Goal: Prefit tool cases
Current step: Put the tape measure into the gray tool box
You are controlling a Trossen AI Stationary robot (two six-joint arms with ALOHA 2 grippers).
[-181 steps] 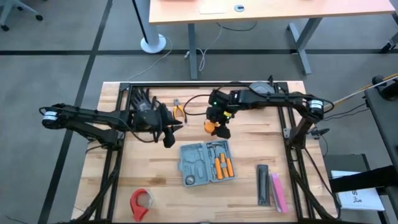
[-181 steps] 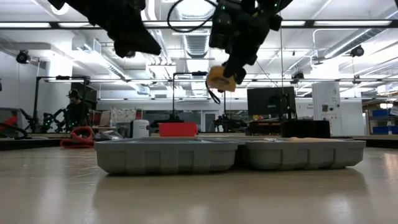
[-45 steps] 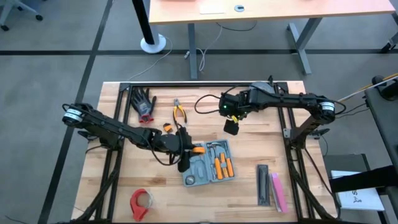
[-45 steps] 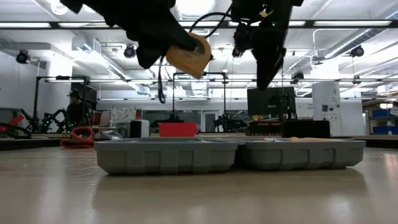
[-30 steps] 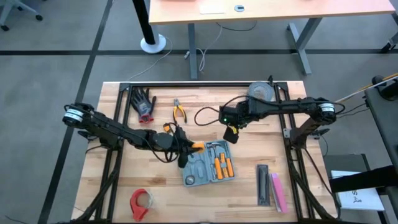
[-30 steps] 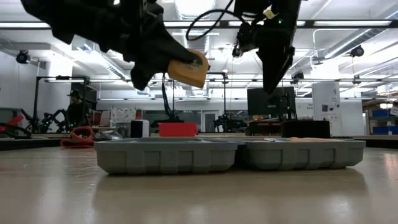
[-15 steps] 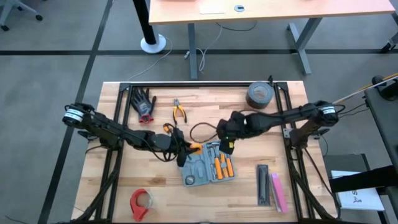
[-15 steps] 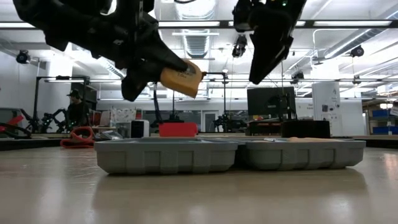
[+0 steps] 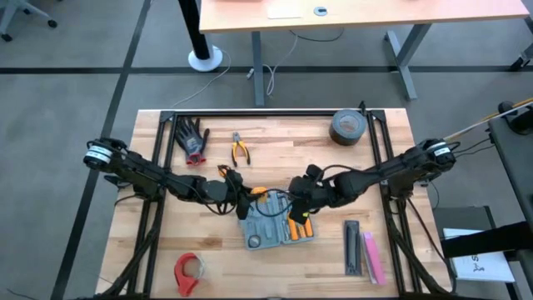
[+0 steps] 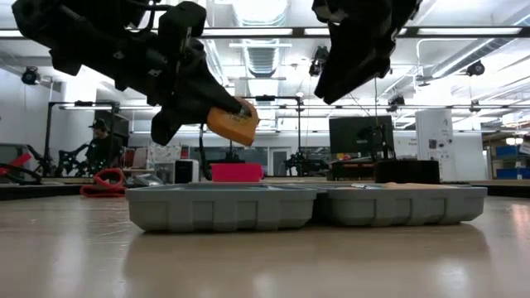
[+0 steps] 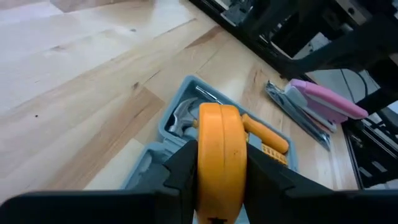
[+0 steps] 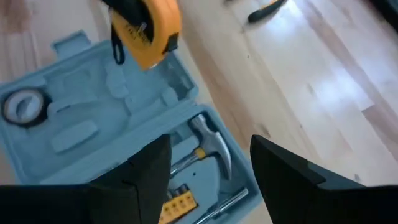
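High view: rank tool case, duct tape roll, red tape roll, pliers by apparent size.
1. tool case
2. duct tape roll
3. red tape roll, close to the duct tape roll, so that order is unsure
4. pliers

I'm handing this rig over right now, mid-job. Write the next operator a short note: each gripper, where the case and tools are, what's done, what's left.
Left gripper: shut on the orange tape measure, held in the air above the open tool case.
Right gripper: open, empty, above the case's hammer.
Case: open at table centre.
Done: hammer and orange-handled tools seated; small roll in its slot.
Left: seat the tape measure; pliers lie outside the case, near the gloves.
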